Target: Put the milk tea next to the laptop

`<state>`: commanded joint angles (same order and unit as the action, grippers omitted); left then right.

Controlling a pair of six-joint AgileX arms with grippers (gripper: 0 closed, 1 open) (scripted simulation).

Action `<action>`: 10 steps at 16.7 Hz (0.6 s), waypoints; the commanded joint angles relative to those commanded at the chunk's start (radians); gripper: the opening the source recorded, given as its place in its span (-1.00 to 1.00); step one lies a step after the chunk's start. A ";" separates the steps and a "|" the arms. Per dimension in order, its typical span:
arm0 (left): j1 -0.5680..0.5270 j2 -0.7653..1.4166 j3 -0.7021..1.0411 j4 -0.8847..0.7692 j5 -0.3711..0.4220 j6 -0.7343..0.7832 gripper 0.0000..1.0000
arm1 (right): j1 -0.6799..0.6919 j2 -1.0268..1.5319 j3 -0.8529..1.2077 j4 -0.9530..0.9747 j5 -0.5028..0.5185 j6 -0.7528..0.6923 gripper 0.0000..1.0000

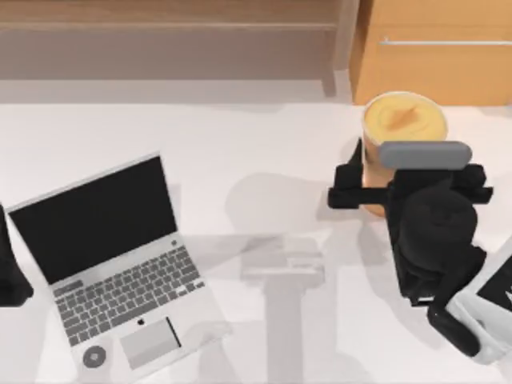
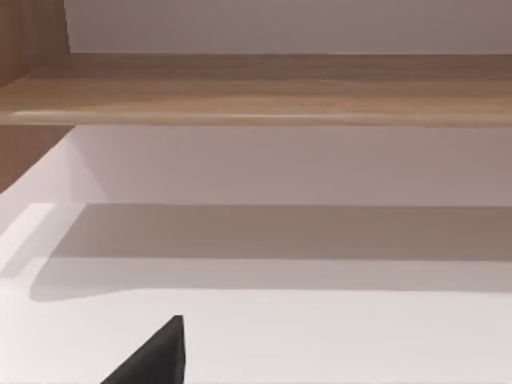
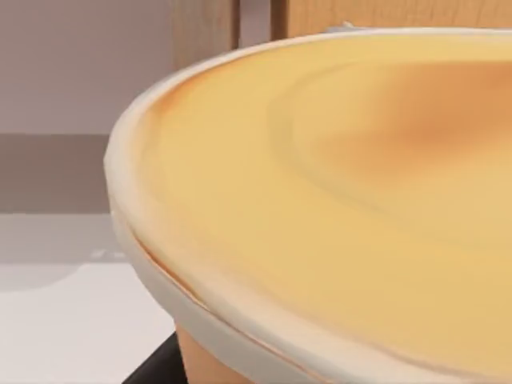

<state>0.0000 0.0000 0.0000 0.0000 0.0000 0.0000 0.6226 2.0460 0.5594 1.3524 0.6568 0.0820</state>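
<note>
right up against the right wrist camera sits the milk tea, its round yellow-orange top with a brownish swirl and a pale rim close under the lens, a bit of the orange-tan cup wall below it. from above, the right gripper is at the right side of the table, black body and grey bar just on the near side of the cup, one dark finger reaching along the cup's left side. the jaws look set around the cup wall, spread wide with one finger on each side, though the far finger is hidden under the wrist. the milk tea stands upright toward the table's far right, near the wooden cabinet.

well apart from it, on the table's left half, lies the laptop, open, black screen tilted back, grey keyboard, trackpad and round grey sticker toward the near edge. the left arm is parked at the far left edge, just beside the laptop; i cannot tell how its jaws stand. its wrist view shows a dark finger tip low over white tabletop, and farther off a wooden shelf along the wall.
</note>
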 joint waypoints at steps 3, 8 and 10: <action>0.000 0.000 0.000 0.000 0.000 0.000 1.00 | 0.001 -0.012 0.000 -0.012 0.000 0.000 -1.00; 0.000 0.000 0.000 0.000 0.000 0.000 1.00 | 0.021 -0.030 0.022 0.008 0.005 0.012 -1.00; 0.000 0.000 0.000 0.000 0.000 0.000 1.00 | 0.066 -0.057 0.049 0.014 0.019 0.035 -1.00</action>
<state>0.0000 0.0000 0.0000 0.0000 0.0000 0.0000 0.6888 1.9891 0.6086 1.3664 0.6760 0.1174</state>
